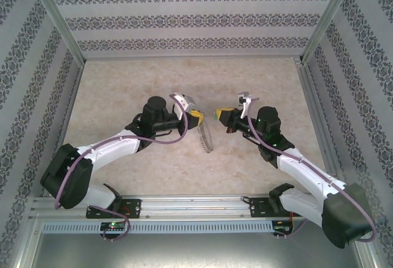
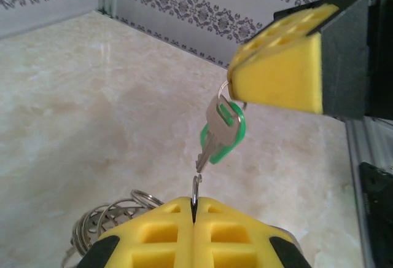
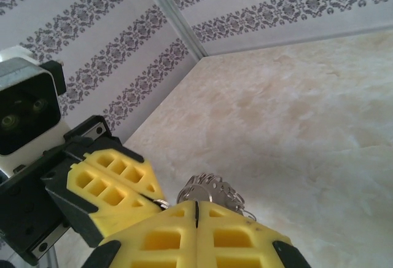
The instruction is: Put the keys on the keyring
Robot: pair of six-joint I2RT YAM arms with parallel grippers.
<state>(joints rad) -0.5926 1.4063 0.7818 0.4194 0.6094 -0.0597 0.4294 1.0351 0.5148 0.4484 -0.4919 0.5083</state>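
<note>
My left gripper (image 1: 195, 118) is shut on the keyring (image 1: 206, 137), a thin dark hoop that hangs down from it over the middle of the table. In the left wrist view a loop of the hoop's wire (image 2: 196, 189) sticks up from between the shut yellow fingertips. The keyring's fringe of small rings (image 2: 104, 219) shows at lower left. My right gripper (image 1: 222, 116) is shut on the key (image 2: 222, 131). The green-headed key hangs blade down, its tip just above that wire loop. In the right wrist view the keyring (image 3: 215, 189) lies just past my shut right gripper (image 3: 196, 209).
The beige marbled tabletop (image 1: 184, 77) is boxed in by patterned walls (image 1: 184, 16) and aluminium posts (image 1: 61, 28). A metal rail (image 1: 196, 205) with both arm bases runs along the near edge. The two grippers nearly touch tip to tip at the table's centre.
</note>
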